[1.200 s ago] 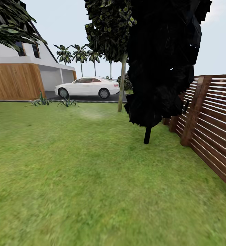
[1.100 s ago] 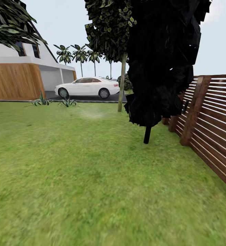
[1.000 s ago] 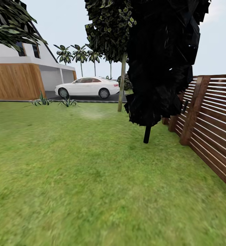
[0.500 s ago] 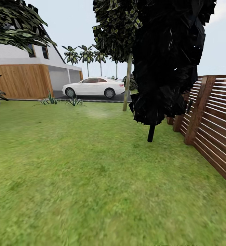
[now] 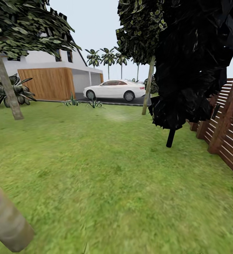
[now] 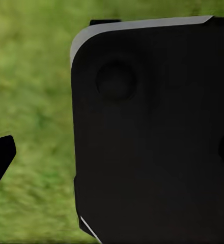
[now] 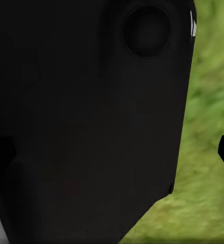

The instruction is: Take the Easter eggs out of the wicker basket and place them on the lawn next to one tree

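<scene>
You're driving over the lawn (image 5: pixel 105 169), looking for the basket. A pale tree (image 5: pixel 148 86) stands lower left. Your grippers are open. Keep turning and looking.

Mottled matt lawn (image 5: pixel 105 169), slatted wooden fence (image 5: pixel 229 134)

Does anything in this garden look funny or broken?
One oddity: the nearly black conifer-shaped tree looks unlit, like a dark blob, beside the brown slatted wooden fence. The mottled green lawn and white car look normal.
</scene>
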{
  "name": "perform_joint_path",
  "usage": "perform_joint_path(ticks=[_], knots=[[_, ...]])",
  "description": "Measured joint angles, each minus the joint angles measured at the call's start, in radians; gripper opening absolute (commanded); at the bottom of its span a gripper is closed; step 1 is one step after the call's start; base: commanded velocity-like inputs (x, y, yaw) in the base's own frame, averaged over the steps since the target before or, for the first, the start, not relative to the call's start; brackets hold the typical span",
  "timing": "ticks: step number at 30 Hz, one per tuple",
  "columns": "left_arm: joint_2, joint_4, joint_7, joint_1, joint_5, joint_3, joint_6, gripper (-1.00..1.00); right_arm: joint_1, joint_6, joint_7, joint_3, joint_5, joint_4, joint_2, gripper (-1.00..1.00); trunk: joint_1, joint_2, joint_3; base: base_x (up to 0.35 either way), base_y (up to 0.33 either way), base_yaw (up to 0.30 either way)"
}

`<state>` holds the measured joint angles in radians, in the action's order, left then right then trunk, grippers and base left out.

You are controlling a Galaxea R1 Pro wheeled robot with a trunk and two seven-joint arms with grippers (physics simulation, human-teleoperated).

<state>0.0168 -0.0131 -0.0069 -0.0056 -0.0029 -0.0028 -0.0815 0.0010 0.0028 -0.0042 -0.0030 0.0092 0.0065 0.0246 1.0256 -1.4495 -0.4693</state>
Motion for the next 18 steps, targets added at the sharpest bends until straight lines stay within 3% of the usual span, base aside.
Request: perform_joint_path(ticks=[9,18], knots=[[0.0,0.0,0.0,0.0,0.0,0.0,-0.001,1.0,0.0,0.0,0.0,0.0,0.0,0.0,0.003,1.0,0.0,0.0,0.0,-0.259,-0.005,0.294],[0.0,0.0,0.0,0.0,0.0,0.0,-0.001,1.0,0.0,0.0,0.0,0.0,0.0,0.0,0.004,1.0,-0.001,0.0,0.0,-0.068,0.0,0.294]])
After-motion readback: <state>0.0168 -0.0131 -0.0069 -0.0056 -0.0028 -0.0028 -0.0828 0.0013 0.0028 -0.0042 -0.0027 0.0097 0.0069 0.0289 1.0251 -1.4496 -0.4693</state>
